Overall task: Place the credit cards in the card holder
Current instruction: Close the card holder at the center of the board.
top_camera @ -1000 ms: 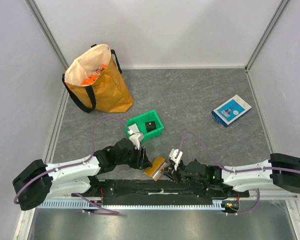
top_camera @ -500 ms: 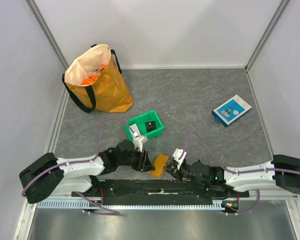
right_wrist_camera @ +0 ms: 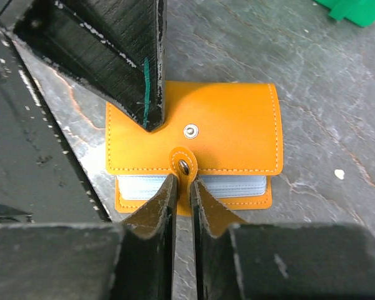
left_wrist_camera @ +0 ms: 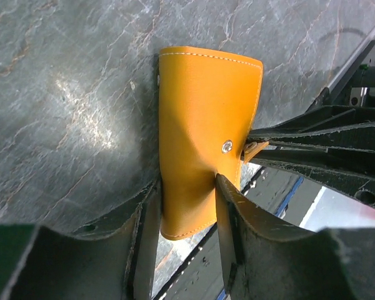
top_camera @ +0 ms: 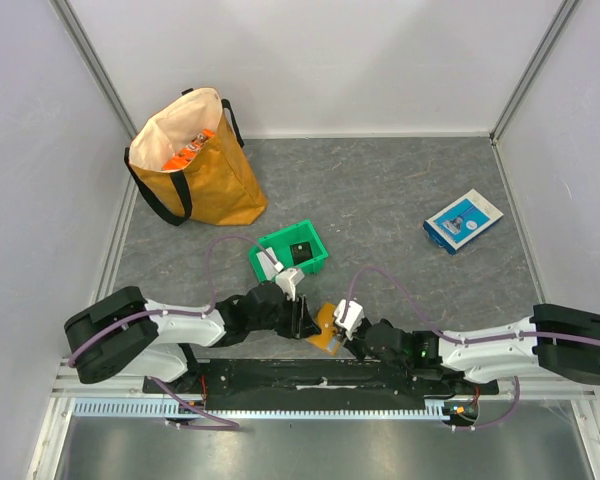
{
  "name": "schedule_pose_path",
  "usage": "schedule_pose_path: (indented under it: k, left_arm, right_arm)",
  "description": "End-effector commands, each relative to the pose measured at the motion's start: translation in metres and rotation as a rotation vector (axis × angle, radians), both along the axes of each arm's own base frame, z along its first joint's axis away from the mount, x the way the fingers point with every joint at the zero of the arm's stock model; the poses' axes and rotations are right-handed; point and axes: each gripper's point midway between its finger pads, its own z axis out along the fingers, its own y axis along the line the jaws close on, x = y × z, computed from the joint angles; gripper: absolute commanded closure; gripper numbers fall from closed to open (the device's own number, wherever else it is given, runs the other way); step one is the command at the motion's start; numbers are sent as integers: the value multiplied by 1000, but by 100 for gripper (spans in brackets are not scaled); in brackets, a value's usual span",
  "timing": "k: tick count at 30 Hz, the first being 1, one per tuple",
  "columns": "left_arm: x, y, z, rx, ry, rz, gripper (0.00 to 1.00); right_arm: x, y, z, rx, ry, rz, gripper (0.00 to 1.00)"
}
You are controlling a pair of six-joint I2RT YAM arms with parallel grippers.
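The orange card holder (top_camera: 325, 328) lies near the table's front edge, between my two grippers. My left gripper (top_camera: 302, 318) is shut on one end of it; in the left wrist view its fingers (left_wrist_camera: 228, 215) squeeze the orange cover (left_wrist_camera: 206, 112) from both sides. My right gripper (top_camera: 344, 324) is shut on the little snap tab (right_wrist_camera: 183, 167) of the holder (right_wrist_camera: 231, 125). Pale thin edges (right_wrist_camera: 237, 185) are stacked between the covers; I cannot tell whether they are cards or sleeves. A black flat card-like piece (top_camera: 300, 251) lies in the green bin.
The green plastic bin (top_camera: 280, 243) stands just behind the grippers, and its corner shows in the right wrist view (right_wrist_camera: 356, 9). A big orange-yellow tote bag (top_camera: 205, 170) stands at the back left. A blue-and-white flat box (top_camera: 463, 220) lies at the right. The black base rail (top_camera: 310, 378) runs close in front.
Both grippers have closed in on the card holder, the left moving right and the right moving slightly right. The holder has shifted slightly right and lies flatter.
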Motion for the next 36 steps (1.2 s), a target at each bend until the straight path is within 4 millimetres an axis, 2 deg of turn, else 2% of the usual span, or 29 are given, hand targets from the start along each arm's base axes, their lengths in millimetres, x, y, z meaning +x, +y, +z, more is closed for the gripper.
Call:
schedule_pose_path:
  k: [1,4,5,6,10,14,17,18,21,25,27,31,33,36]
  left_arm:
    - [-7,0,-20,70,58,65,54]
    - [-6,-1,-22,87,58,93,54]
    - [-5,-1,-22,95,55,103,54]
    - [-4,0,-24,109,54,113,54]
    - [-5,-3,-21,122,48,109,53]
    - [0,-9,-13,111,25,123,51]
    - [1,-16,-5,97,15,121,51]
    - [2,-18,-2,93,13,120,50]
    - [3,-22,6,85,7,113,49]
    - [6,-26,23,57,-40,94,48]
    - [7,-25,24,85,-60,77,48]
    - [11,-22,23,113,-111,50,49]
    - [14,-23,27,111,-140,39,52]
    - [16,-26,28,120,-165,16,63]
  right_arm:
    - [14,18,33,40,-49,-53,80]
    - [21,14,44,63,-41,-125,75]
    - [23,13,49,84,-28,-156,55]
    - [26,10,52,104,-15,-198,47]
    - [23,4,64,186,88,-280,41]
    - [23,-8,70,298,215,-411,41]
    - [27,-21,83,425,308,-536,43]
    - [28,-30,79,425,328,-580,45]
    - [31,-44,81,506,396,-682,60]
    - [30,-64,61,517,469,-803,68]
    - [29,-68,53,500,488,-836,76]
    - [26,-74,37,443,508,-893,83]
    - [26,-76,31,425,514,-912,87]
    - [24,-77,24,399,521,-927,92]
